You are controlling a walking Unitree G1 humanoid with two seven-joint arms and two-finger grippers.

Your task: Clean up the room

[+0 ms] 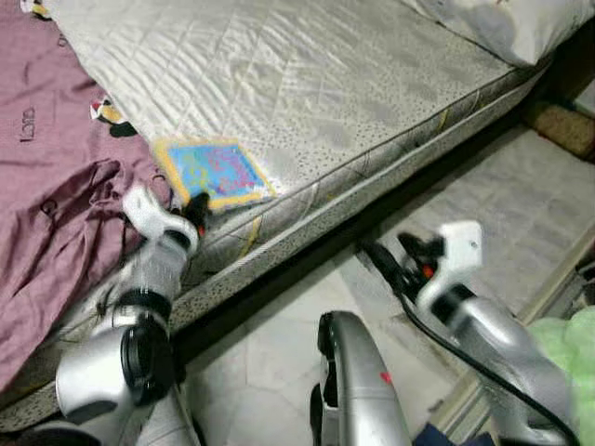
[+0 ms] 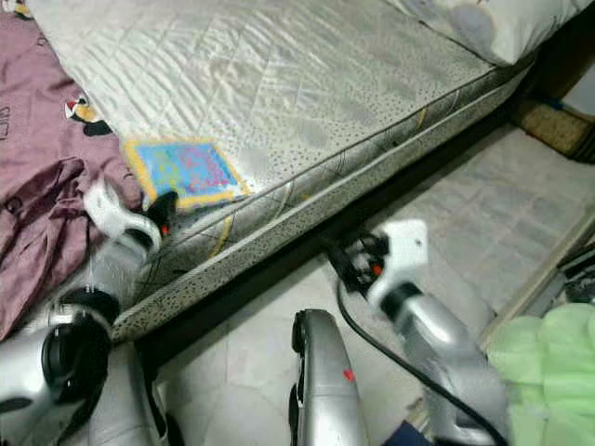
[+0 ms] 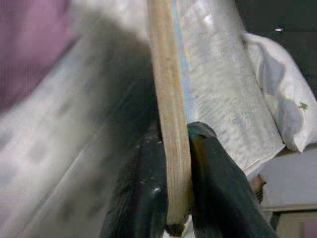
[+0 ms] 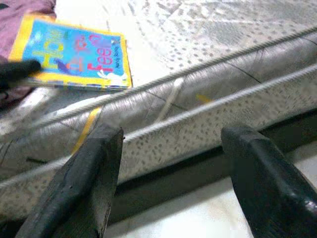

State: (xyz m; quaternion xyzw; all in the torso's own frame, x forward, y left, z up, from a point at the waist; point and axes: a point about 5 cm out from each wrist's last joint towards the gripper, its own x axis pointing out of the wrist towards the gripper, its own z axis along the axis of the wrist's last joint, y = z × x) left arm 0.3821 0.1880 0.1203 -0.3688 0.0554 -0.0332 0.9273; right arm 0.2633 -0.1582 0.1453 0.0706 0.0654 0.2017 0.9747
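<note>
A thin picture book (image 1: 216, 170) with a yellow border and blue cover lies flat near the mattress (image 1: 307, 84) edge. My left gripper (image 1: 196, 210) is shut on the book's near edge; in the left wrist view the book's edge (image 3: 171, 124) sits clamped between the black fingers (image 3: 218, 188). My right gripper (image 1: 379, 257) hangs open over the floor beside the bed, apart from the book. In the right wrist view its fingers (image 4: 81, 183) stand wide, facing the mattress side and the book (image 4: 74, 54).
A mauve blanket (image 1: 46, 186) is bunched on the bed to the left. A pillow (image 1: 507, 23) lies at the bed's far right. Pale tiled floor (image 1: 502, 195) runs along the bed. A green bundle (image 1: 572, 348) sits at the right edge. One of my legs is low centre.
</note>
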